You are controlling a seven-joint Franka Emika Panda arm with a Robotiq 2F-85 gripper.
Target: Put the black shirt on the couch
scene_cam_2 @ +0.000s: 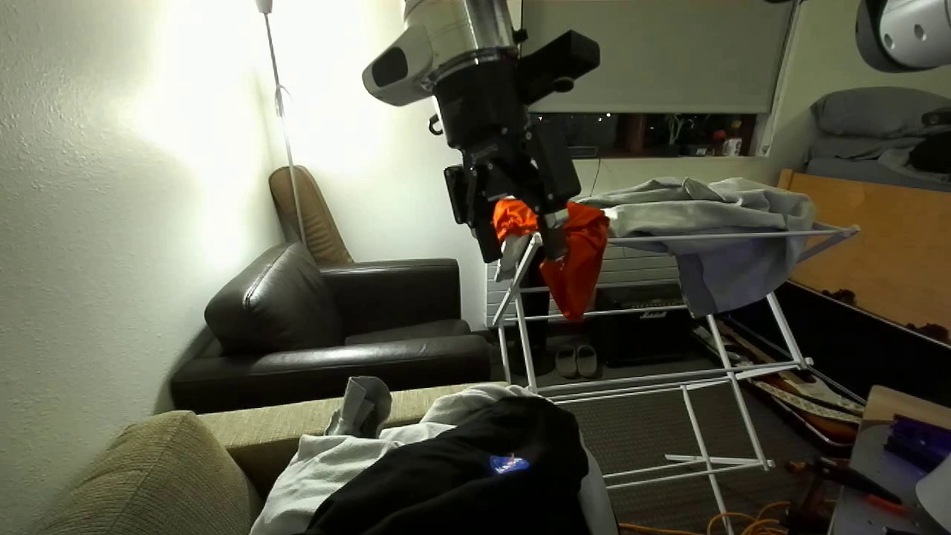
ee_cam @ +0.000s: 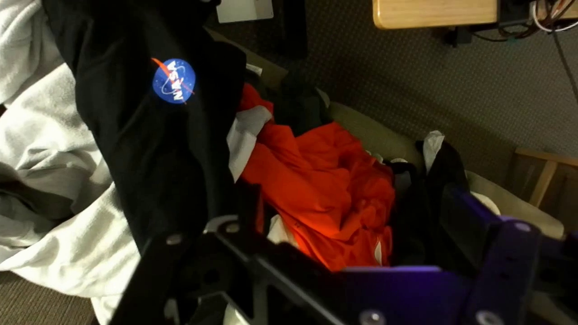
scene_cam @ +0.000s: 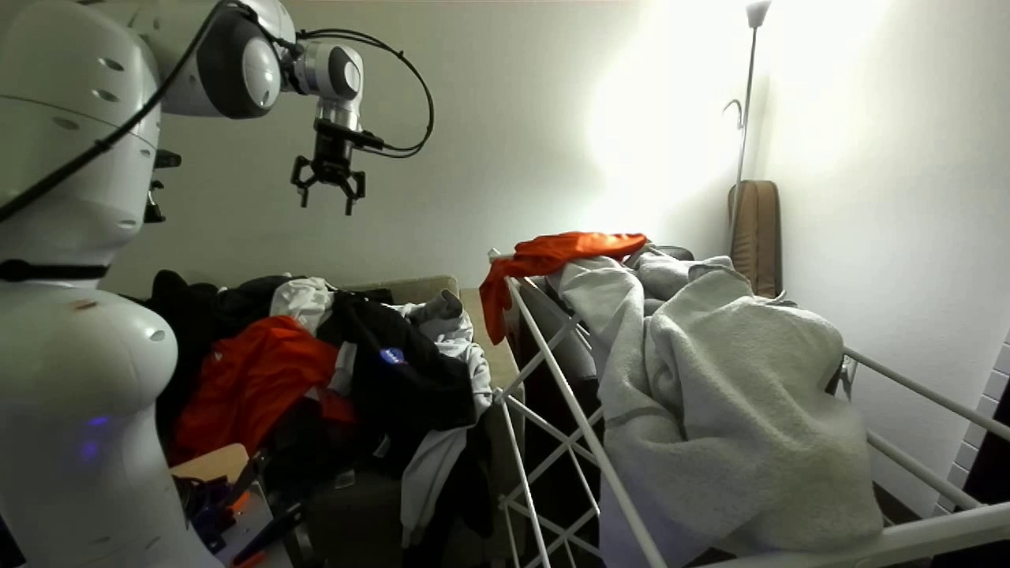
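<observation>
My gripper (scene_cam: 327,202) is open and empty, fingers pointing down, high above a clothes pile on a tan fabric couch (scene_cam: 493,347). The couch also shows in an exterior view (scene_cam_2: 148,475). A black garment with a round blue NASA patch (scene_cam: 410,371) lies on top of the pile, and in the wrist view (ee_cam: 149,140) it is at the left. Unprinted black cloth (scene_cam: 181,308) lies at the pile's far left; I cannot tell whether it is the plain black shirt. In the wrist view my fingers (ee_cam: 354,212) are spread, with a red-orange garment (ee_cam: 311,180) below between them.
A white wire drying rack (scene_cam_2: 784,327) stands beside the couch. It bears a grey-white sheet (scene_cam: 734,410) and a red-orange garment (scene_cam: 568,251). A dark leather sofa (scene_cam_2: 401,364) stands behind. A small table with tools (scene_cam: 237,513) is by the robot base.
</observation>
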